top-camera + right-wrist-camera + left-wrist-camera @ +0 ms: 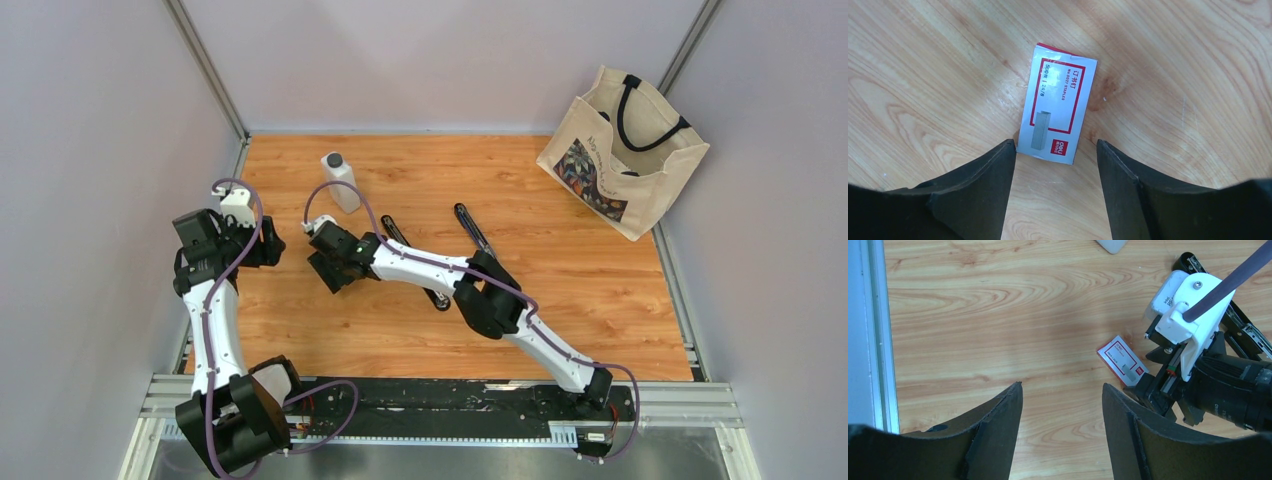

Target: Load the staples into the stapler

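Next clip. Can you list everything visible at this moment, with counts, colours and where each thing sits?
staple box: one, white and red, flat on the table, just ahead of the right gripper
staplers: two, black, swung open, mid-table, partly hidden in the top view
bottle: one, white with grey cap, upright, far side, left of centre
tote bag: one, beige with black handles and a printed panel, far right corner
table: one, orange-brown wood
left gripper: one, black, jaws apart, empty, over bare wood left of the box
right gripper: one, black, jaws apart, empty, box at its tips
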`<state>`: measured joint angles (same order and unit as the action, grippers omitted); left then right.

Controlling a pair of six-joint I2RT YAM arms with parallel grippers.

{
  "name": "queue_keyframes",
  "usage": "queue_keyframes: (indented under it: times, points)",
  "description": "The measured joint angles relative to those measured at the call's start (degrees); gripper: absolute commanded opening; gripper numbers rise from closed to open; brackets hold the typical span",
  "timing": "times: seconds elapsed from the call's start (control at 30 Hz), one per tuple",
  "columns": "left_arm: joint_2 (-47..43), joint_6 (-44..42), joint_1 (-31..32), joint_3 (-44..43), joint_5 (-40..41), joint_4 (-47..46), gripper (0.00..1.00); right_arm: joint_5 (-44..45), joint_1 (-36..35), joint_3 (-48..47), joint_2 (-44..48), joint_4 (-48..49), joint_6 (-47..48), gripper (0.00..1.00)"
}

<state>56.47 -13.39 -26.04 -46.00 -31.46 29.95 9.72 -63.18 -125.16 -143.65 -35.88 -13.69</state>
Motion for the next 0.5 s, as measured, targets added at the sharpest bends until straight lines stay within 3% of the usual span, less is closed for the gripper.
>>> queue_keyframes:
  times: [0.5]
  points:
    - [0.39,0.02,-0.04,0.0,0.0,-0.11,0.68,-0.63,-0.42,-3.61,-0.83,-4.33,-3.04,0.61]
